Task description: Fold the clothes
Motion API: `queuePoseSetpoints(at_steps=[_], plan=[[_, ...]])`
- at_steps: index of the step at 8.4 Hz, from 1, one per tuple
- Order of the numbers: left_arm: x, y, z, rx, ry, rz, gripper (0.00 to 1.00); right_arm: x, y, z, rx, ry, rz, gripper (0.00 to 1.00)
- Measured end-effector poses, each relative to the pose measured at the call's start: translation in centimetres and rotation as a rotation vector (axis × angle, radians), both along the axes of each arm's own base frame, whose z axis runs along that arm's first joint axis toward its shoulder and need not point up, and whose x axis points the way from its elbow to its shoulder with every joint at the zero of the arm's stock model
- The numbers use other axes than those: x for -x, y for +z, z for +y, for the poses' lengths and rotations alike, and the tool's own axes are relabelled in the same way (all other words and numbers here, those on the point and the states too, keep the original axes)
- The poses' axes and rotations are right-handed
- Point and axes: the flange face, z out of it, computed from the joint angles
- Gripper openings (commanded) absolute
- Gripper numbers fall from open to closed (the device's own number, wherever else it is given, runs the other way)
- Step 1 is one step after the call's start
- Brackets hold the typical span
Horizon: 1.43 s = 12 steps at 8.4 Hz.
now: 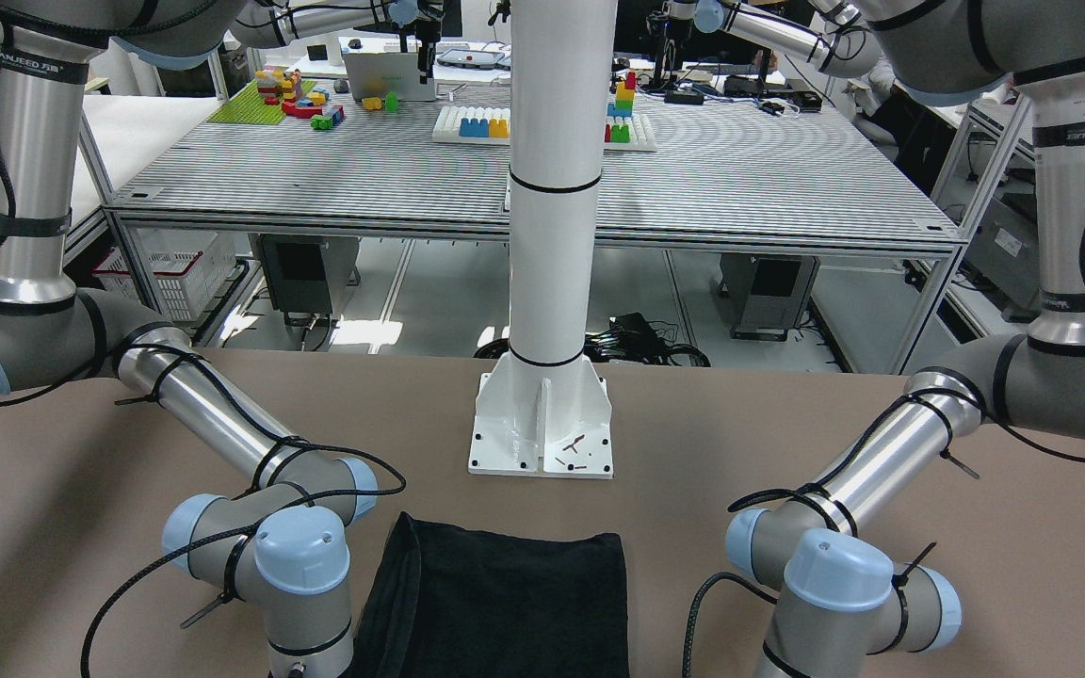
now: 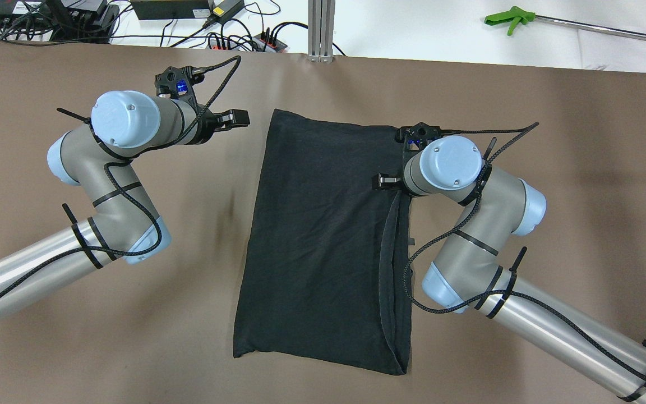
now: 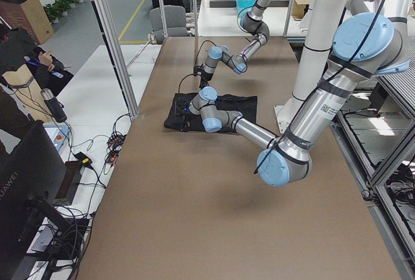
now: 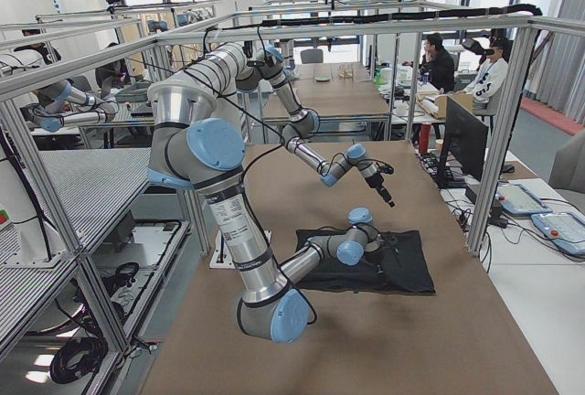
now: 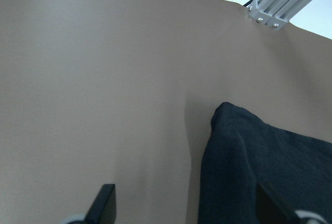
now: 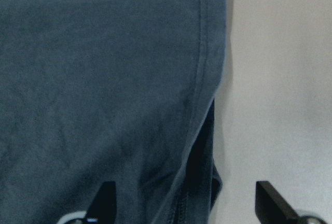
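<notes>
Clothes: black garment lying flat on brown table, between both arms. Left gripper and right gripper both spread, empty; the right over the garment's hemmed edge. Monitor back reads HUAWEI.

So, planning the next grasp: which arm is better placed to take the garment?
Probably right: the right gripper hangs open over the black garment's layered edge; the left gripper, also open, sits off its far corner.
</notes>
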Motion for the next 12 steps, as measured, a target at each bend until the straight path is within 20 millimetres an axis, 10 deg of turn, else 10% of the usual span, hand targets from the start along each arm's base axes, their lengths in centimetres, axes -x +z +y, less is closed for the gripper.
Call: queuePoseSetpoints(at_steps=[6, 9, 12], plan=[[-1.3, -0.6, 0.9, -0.011, -0.011, 0.007, 0.95, -5.6, 5.2, 5.8, 0.043, -0.038, 0.057, 0.94], [-1.3, -0.6, 0.9, -0.010, -0.014, 0.009, 0.95, -7.7, -1.9, 8.5, 0.042, -0.070, -0.007, 0.94], [-1.3, -0.7, 0.9, -0.009, -0.015, 0.011, 0.95, -4.0, -7.9, 8.5, 0.053, -0.018, -0.101, 0.94]])
